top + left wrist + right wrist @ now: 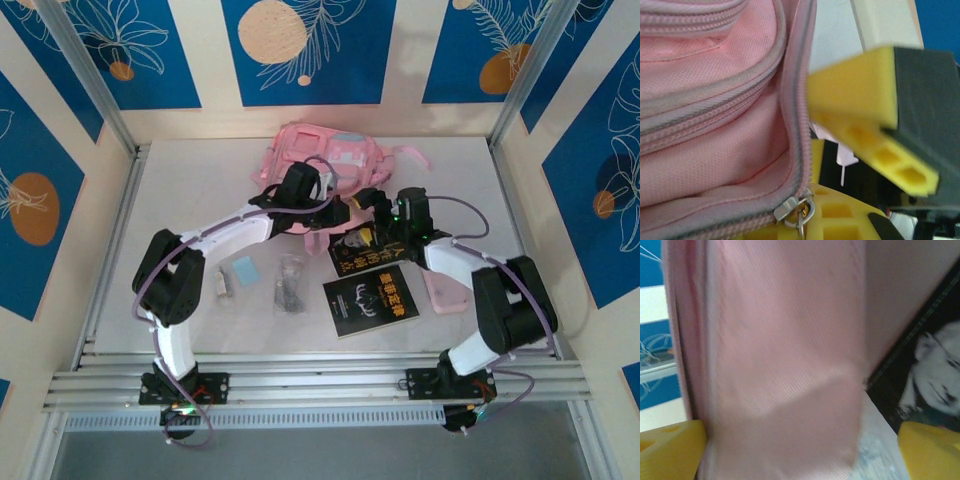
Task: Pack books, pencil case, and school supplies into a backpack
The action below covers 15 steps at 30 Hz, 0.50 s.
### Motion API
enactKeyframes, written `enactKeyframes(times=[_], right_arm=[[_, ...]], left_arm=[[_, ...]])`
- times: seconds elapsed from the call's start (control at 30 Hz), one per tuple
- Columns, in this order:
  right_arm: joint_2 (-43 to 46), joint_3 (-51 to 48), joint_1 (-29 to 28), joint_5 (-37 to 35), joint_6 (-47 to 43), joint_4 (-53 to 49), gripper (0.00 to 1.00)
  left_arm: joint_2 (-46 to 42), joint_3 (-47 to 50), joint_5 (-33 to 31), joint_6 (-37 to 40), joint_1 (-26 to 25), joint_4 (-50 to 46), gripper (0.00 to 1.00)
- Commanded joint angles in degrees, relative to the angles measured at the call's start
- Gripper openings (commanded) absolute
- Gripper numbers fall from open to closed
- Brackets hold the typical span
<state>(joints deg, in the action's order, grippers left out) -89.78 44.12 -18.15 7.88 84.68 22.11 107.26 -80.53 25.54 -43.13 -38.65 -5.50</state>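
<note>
The pink backpack [330, 158] lies at the back of the table. My left gripper [335, 213] is at its near edge, shut on the metal zipper pull [800, 210] of the grey zipper [796, 100]. Close beside it my right gripper [372, 200] stands open, with its yellow fingertips [670, 450] wide apart around a flap of pink backpack fabric [785, 365]. The face book [358, 250] and the emblem book [370, 300] lie just in front. The pale-pink pencil case [443, 292] is partly under my right arm. A clear packet [290, 283], a light-blue square [244, 268] and a white piece [222, 283] lie left of the books.
Metal rails [320, 385] run along the near edge, and blue and cream patterned walls [60, 150] close in the left, right and back. The face book [935, 375] lies right beside the held-open flap. A yellow finger of the right gripper [865, 100] hangs close to the zipper.
</note>
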Motion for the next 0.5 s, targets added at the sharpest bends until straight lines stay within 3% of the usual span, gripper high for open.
enactKeyframes(times=[0.0,0.03,0.13,0.27,0.47], right_arm=[[-5.32,0.04,-1.26,-3.47,6.33,14.71,0.84],[-7.03,-0.21,-1.59,-3.69,7.36,18.32,0.67],[-10.13,-1.4,-1.89,-3.85,10.03,24.02,0.0],[-7.83,-2.57,-0.69,-2.35,7.9,21.63,0.0],[-0.24,-0.8,3.36,1.0,-1.38,6.88,0.0]], left_arm=[[-4.08,1.63,3.62,-2.19,-1.25,5.68,0.0],[-4.26,2.01,3.88,-2.47,-1.25,5.91,0.0],[-4.9,2.56,3.56,-1.28,-0.95,4.18,0.0],[-6.15,2.89,-0.92,7.47,2.65,-7.11,0.0],[-10.11,9.1,-6.03,16.7,14.65,-18.68,0.0]])
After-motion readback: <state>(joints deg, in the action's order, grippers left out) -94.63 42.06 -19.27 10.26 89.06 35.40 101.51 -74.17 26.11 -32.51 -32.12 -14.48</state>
